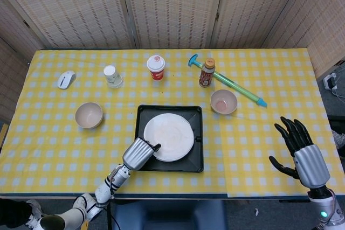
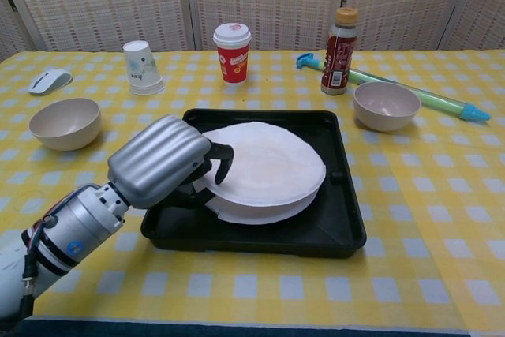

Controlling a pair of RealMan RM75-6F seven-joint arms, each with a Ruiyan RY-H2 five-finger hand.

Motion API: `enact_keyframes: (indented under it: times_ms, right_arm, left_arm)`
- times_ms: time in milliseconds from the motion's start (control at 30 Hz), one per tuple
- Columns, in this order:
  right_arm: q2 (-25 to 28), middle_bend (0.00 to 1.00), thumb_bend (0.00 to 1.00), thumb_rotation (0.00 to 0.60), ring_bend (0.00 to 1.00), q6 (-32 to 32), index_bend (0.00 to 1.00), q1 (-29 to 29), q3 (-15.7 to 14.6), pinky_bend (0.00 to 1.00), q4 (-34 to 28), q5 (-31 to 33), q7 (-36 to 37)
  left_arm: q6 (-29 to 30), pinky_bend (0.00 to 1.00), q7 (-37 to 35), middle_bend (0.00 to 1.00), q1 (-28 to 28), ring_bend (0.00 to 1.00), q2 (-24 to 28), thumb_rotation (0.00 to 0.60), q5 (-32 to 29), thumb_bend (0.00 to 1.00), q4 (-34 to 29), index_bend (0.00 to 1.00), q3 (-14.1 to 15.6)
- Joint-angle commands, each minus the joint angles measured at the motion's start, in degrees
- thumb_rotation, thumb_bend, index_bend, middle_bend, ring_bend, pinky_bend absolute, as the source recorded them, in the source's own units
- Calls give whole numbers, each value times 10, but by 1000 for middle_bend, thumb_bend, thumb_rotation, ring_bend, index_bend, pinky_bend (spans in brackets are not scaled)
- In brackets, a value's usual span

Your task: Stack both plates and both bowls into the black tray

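Head view: in the black tray [image 1: 197, 112] the top plate [image 1: 171, 134] covers the lower one — left hand [image 1: 140, 153] grips its near-left rim. Right hand [image 1: 299, 152], splayed and holding nothing, is well right of the tray.

Chest view: the lower plate [image 2: 260, 212] peeks out beneath — the top one sits tilted.

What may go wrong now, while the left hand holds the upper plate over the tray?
The left hand grips the upper plate by its near-left edge, tilted above the lower plate; released like this, it may drop and shift off centre. Withdrawing, the fingers might catch the tray wall and push it.
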Motion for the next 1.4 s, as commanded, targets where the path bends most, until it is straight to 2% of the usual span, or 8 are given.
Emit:
enact_keyframes:
  times_ms: [33,100,267,367,467,1000,1167,1400]
  right_arm:
    - [0,0,284,600,0,-1,0,0,0,0,0,0,0]
    - [1,0,284,600,0,-2,0,0,-1,0,0,-1,1]
    - [1,0,284,600,0,-3,0,0,-1,0,0,-2,1]
    - [1,0,285,600,0,-1,0,-1,-1,0,-1,-3,1]
    - [2,0,285,600,0,1,0,-2,-1,0,-1,-5,2]
    - [0,0,284,600,0,9,0,-5,-12,0,-2,-31,-3]
    - [-2,0,285,600,0,7,0,-4,-16,0,-2,-38,-8]
    - [-4,0,284,600,0,7,0,-3,-17,0,-1,-42,-11]
  left_arm:
    - [-11,1000,-6,1000,-2,964,-5,600,-5,525,3,637,0]
    - [-25,1000,-15,1000,-5,965,-4,600,-7,518,0,597,3]
    - [-48,1000,-6,1000,-7,966,4,600,-15,341,-22,240,4]
    - [-58,1000,11,1000,-6,966,17,600,-21,297,-53,122,2]
    - [-64,1000,31,1000,-2,965,40,600,-25,288,-100,77,1]
    - [-73,1000,186,1000,37,966,241,600,-51,240,-409,89,-1]
    - [-55,1000,200,1000,66,966,287,600,-73,254,-436,222,-7]
    - [-84,1000,156,1000,92,974,341,600,-139,421,-424,363,-25]
